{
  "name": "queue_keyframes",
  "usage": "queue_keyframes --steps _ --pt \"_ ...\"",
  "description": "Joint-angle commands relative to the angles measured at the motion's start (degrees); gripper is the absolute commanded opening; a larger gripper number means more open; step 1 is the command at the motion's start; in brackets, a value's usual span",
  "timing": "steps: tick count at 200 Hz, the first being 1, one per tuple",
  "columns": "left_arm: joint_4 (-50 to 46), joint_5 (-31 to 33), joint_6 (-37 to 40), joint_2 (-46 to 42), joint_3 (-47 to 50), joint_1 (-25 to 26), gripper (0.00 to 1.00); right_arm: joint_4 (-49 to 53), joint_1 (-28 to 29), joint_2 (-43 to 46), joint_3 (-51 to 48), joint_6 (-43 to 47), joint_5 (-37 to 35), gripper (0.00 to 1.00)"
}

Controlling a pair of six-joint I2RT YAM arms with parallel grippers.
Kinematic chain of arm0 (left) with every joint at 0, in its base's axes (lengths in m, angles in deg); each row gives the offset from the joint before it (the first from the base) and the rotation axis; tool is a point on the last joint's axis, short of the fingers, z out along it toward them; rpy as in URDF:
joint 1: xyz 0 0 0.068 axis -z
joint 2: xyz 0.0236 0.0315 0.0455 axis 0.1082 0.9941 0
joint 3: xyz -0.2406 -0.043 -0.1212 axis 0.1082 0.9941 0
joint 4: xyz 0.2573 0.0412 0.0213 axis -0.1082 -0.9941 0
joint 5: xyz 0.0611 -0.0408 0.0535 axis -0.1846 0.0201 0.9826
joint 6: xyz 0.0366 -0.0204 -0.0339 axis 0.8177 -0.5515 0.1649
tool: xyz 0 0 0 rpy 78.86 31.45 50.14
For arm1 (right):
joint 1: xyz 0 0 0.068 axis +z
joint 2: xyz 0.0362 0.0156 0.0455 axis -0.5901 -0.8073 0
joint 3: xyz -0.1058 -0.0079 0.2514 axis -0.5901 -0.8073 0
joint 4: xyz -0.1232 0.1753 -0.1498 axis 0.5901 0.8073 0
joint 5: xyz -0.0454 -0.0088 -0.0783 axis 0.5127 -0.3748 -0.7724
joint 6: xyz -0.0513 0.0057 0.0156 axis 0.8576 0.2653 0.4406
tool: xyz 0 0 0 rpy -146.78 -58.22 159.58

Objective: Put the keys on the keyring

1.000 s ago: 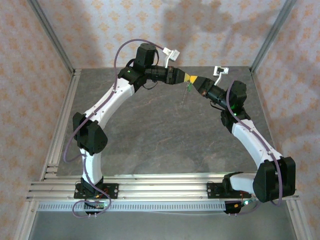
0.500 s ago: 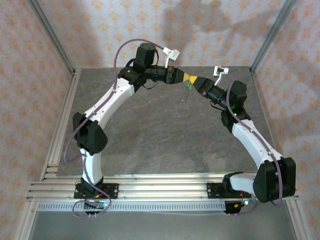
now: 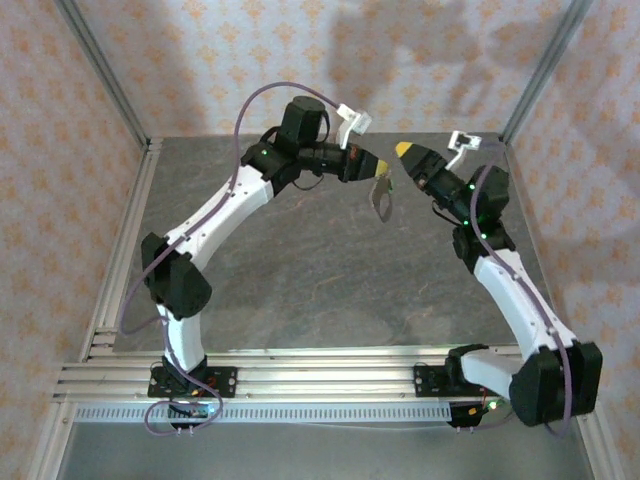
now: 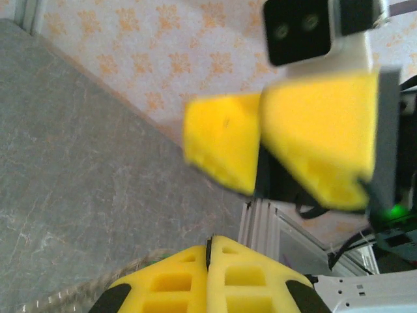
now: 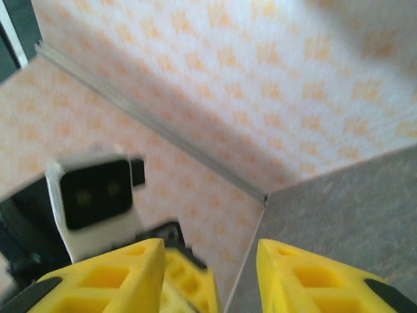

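The keyring (image 3: 381, 197), a thin tan strap loop, hangs above the table from my left gripper (image 3: 377, 170), which is shut on its top end. In the left wrist view the left gripper (image 4: 210, 246) has its yellow pads pressed together, and the keyring (image 4: 78, 293) trails off to the lower left. A sliver of green (image 4: 158, 260) shows at the strap beside the pad; it looks like the key's head. My right gripper (image 3: 403, 151) stands open a short way to the right, touching nothing. Its fingers (image 4: 221, 140) face the left wrist camera. The right gripper (image 5: 208, 261) holds nothing.
The grey table (image 3: 300, 270) is bounded by patterned walls and metal corner posts (image 3: 540, 70). The aluminium rail (image 3: 300, 380) with both arm bases runs along the near edge. Both grippers hover high near the back middle.
My right gripper has opened and drawn back to the right, away from the left one. The left gripper has shut fully and now carries the hanging keyring alone.
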State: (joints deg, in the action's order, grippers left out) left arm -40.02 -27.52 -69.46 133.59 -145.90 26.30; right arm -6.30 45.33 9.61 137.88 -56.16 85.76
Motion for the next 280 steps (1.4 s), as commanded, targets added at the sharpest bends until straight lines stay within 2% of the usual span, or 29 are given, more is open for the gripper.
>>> queue_keyframes --steps 1,39,69,135,211,247,280 --pt "10.4 8.2 0.9 -7.7 3.4 -0.3 0.00 3.8 -0.5 5.2 1.7 2.3 -8.9 0.44" --pt "26.2 20.3 2.3 -14.9 14.9 0.8 0.00 3.3 -0.5 7.9 0.0 2.8 -9.9 0.45" --pt "34.4 27.6 3.2 -16.9 19.2 1.6 0.00 1.2 -0.5 8.0 -1.0 3.6 -9.3 0.45" --pt "56.4 32.9 1.0 -18.1 26.8 2.6 0.00 -9.8 1.5 3.4 -1.6 2.8 -5.3 0.46" --pt "53.5 23.6 0.5 -17.7 22.1 3.7 0.00 -16.9 2.7 1.0 0.5 7.6 -0.5 0.45" --pt "52.0 19.0 0.9 -17.1 21.1 3.7 0.00 -16.1 2.7 2.2 2.6 12.3 3.4 0.44" --pt "52.7 15.9 -0.4 -16.5 20.3 3.7 0.00 -16.0 2.9 2.1 5.4 13.0 7.7 0.43"
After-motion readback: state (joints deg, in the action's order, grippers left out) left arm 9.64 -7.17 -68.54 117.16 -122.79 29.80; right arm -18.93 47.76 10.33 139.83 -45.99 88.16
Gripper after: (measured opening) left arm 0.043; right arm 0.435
